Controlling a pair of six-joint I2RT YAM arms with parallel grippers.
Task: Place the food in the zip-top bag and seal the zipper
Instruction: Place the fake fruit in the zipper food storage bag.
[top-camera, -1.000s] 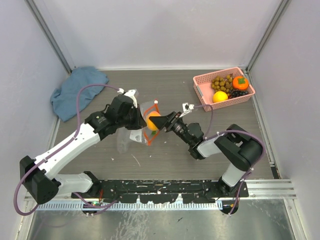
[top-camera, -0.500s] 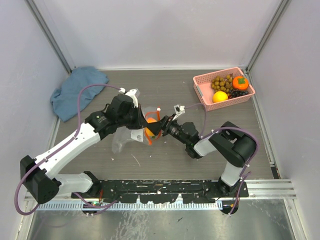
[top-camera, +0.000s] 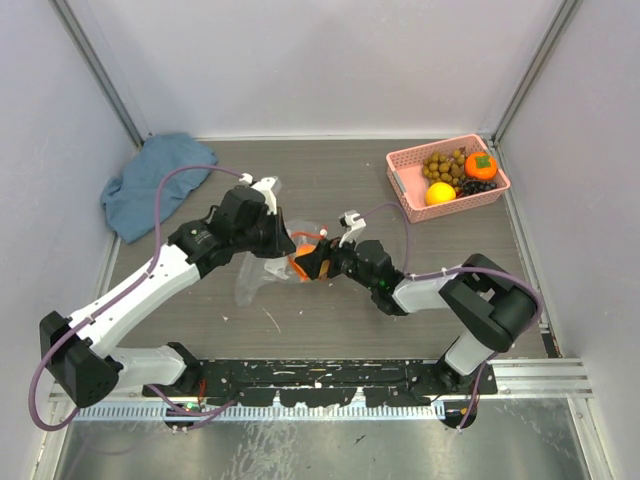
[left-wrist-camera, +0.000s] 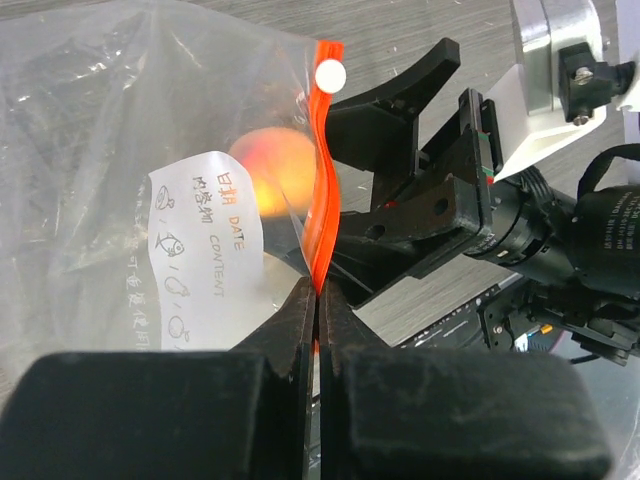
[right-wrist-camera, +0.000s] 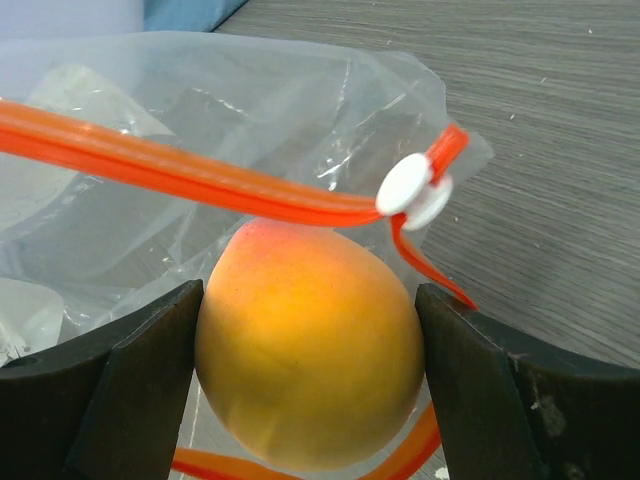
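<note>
Right gripper (right-wrist-camera: 310, 385) clamped on the orange-peach round fruit (right-wrist-camera: 305, 340), one finger on each flank, with the fruit sitting in the open mouth of the zip-top bag (left-wrist-camera: 120, 130). Upper run of the zipper (right-wrist-camera: 180, 170) crosses just above the fruit and the lower run curves beneath it. A white slider tab (right-wrist-camera: 415, 188) sits at the strip's end. Left gripper (left-wrist-camera: 318, 300) pinched tight on the same orange-red strip lower down, so the strip stands upright between its fingers. From the left wrist, the fruit shows as an orange glow through the clear plastic, beside a white printed label (left-wrist-camera: 205, 250) on the bag wall. The two grippers meet near the middle of the bench (top-camera: 350, 330), a little toward its left edge. Cannot tell whether the crinkled bag body touches the surface. The other food lies in the pink basket (top-camera: 405, 185) at the far right corner: olive-brown grapes (top-camera: 443, 165), orange one with green top (top-camera: 481, 165), yellow one (top-camera: 439, 193). Blue cloth (top-camera: 150, 185) bunched at the far left corner, well apart.
</note>
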